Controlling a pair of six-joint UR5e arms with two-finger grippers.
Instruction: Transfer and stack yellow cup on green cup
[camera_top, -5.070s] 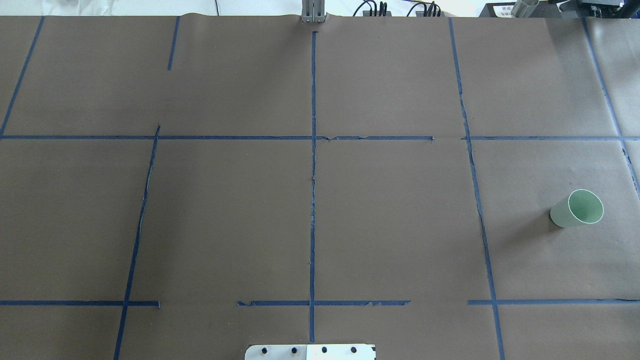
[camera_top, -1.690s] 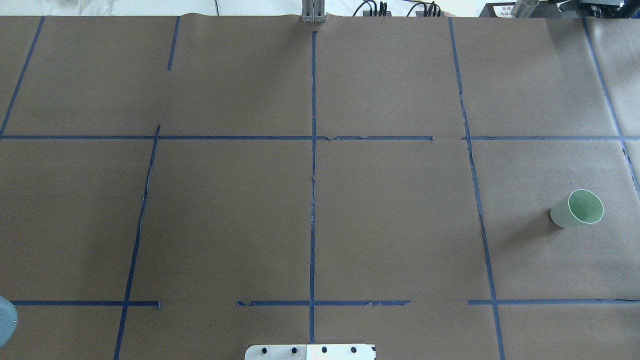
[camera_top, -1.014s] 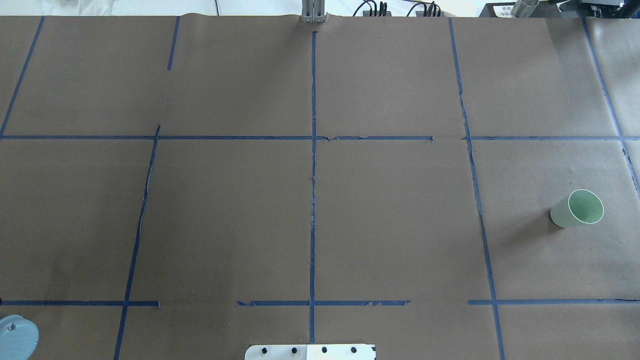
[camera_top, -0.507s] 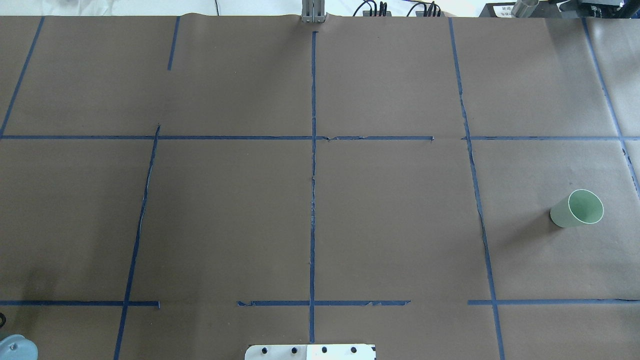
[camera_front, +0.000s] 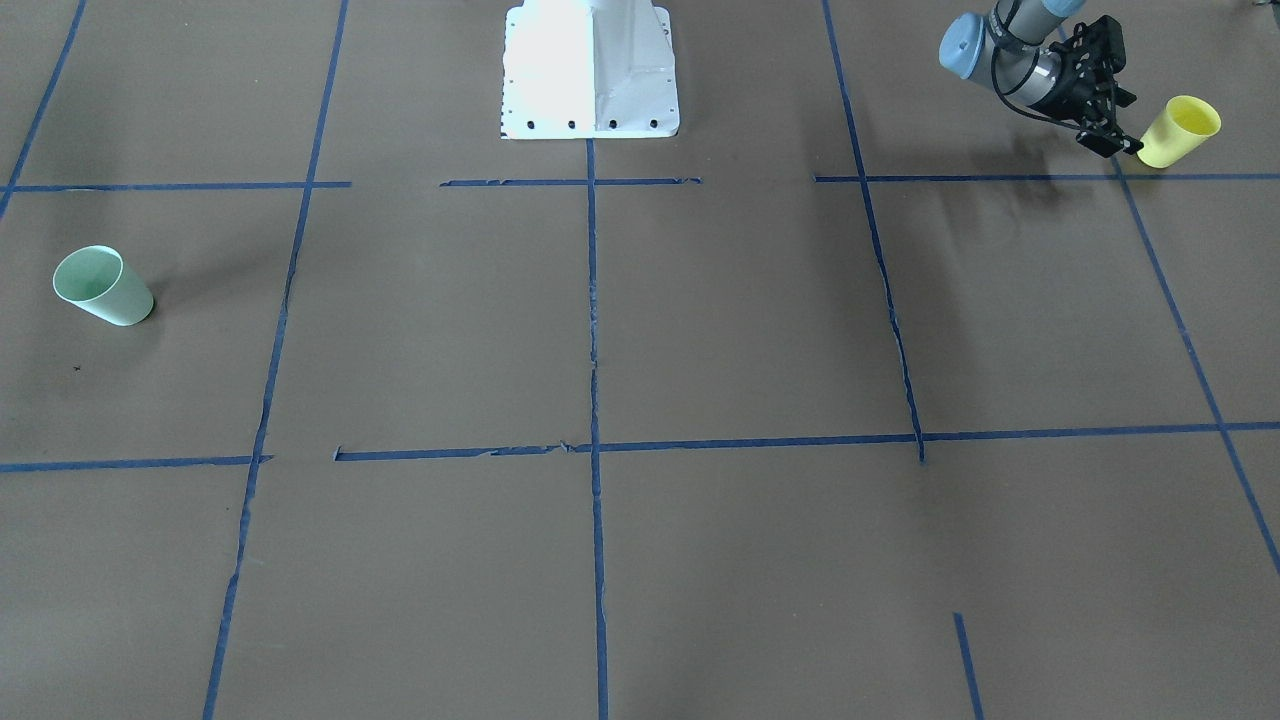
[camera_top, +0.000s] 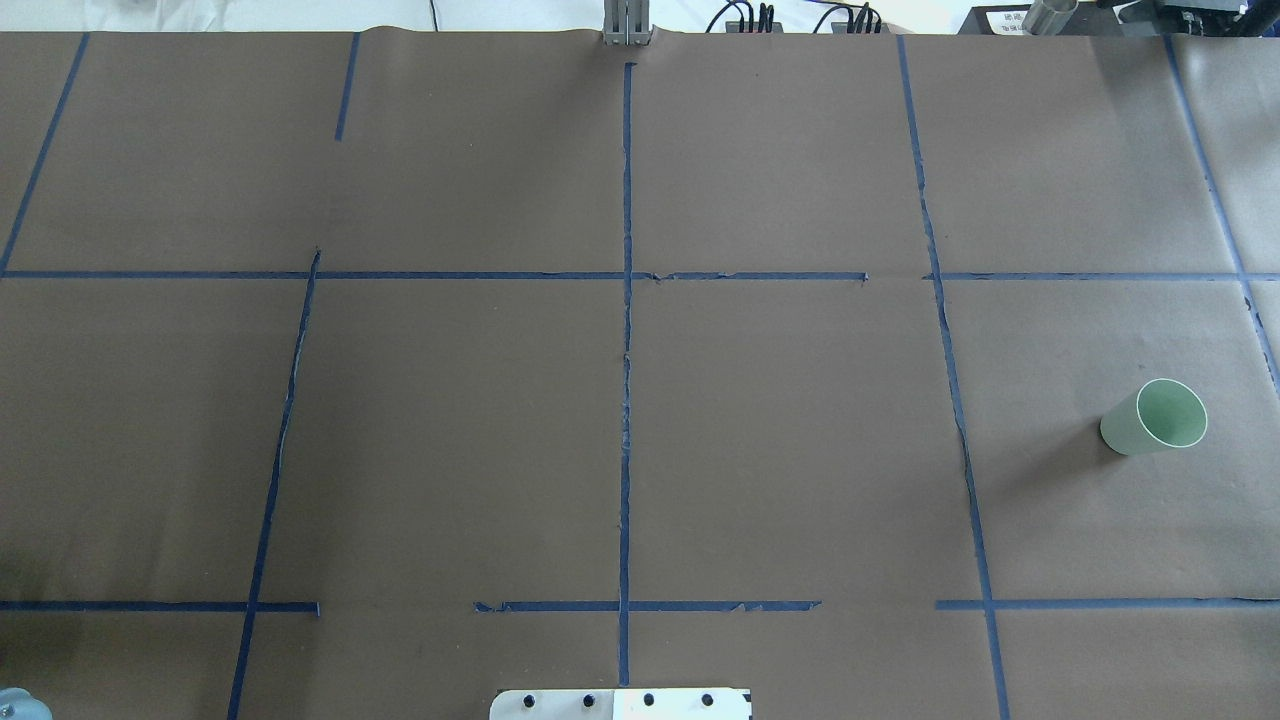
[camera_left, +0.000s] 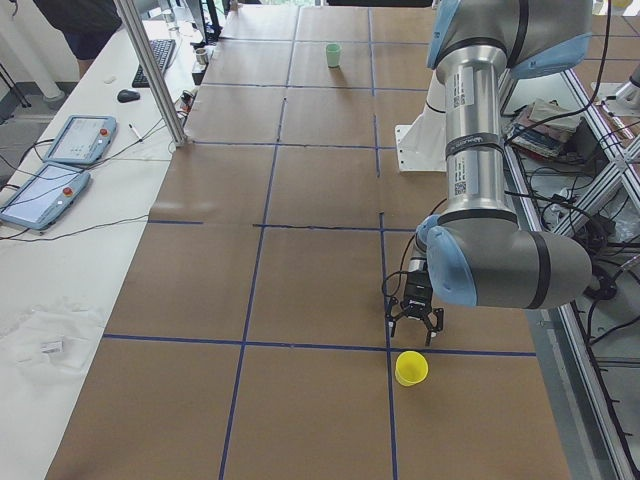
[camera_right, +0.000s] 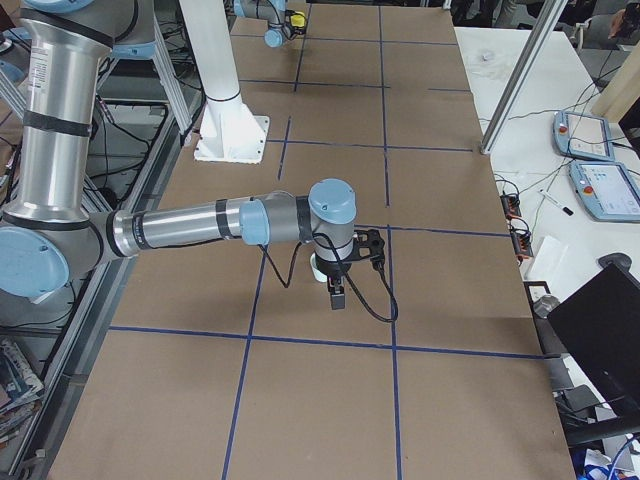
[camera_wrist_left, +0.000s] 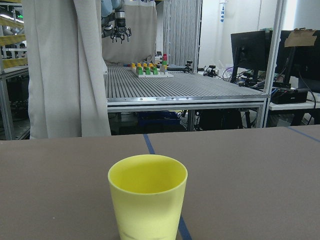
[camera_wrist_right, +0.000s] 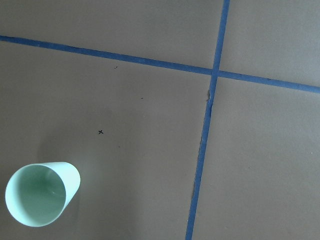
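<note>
The yellow cup (camera_front: 1180, 130) stands upright near the table's end on my left; it also shows in the exterior left view (camera_left: 411, 368) and fills the lower middle of the left wrist view (camera_wrist_left: 147, 197). My left gripper (camera_front: 1118, 145) is open, low over the table, right beside the cup and apart from it. The green cup (camera_front: 100, 287) stands upright at the far right (camera_top: 1152, 418). It sits at the lower left of the right wrist view (camera_wrist_right: 40, 194). My right gripper (camera_right: 338, 298) hangs high over it, fingers down; it is open.
The white robot base (camera_front: 590, 70) stands at the table's near middle edge. Blue tape lines divide the brown table cover (camera_top: 780, 430) into squares. Tablets (camera_left: 60, 150) and a metal pole (camera_left: 150, 70) stand along the operators' side.
In the overhead view the left arm's grey-blue joint cap came in at the lower left edge, then slid down almost out of view. The green cup has not moved.
</note>
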